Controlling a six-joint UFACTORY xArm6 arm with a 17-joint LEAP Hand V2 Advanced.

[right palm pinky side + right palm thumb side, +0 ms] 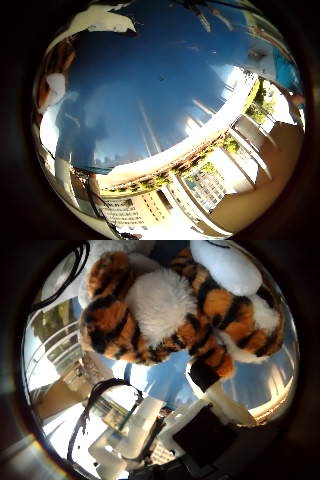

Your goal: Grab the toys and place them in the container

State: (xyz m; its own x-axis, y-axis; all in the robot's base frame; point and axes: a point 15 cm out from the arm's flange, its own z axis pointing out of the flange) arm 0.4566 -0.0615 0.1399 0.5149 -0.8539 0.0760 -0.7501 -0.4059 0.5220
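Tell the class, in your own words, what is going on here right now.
A robot hand is close against a plush tiger toy, which fills much of the thumb-side palm view. The other palm view shows mostly a shiny blue surface. No container can be made out, and whether the toy is gripped is unclear.

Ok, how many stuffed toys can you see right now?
1. A striped tiger plush sits close against the palm, over the blue surface, with the hand beside it. Others may be hidden outside these views.
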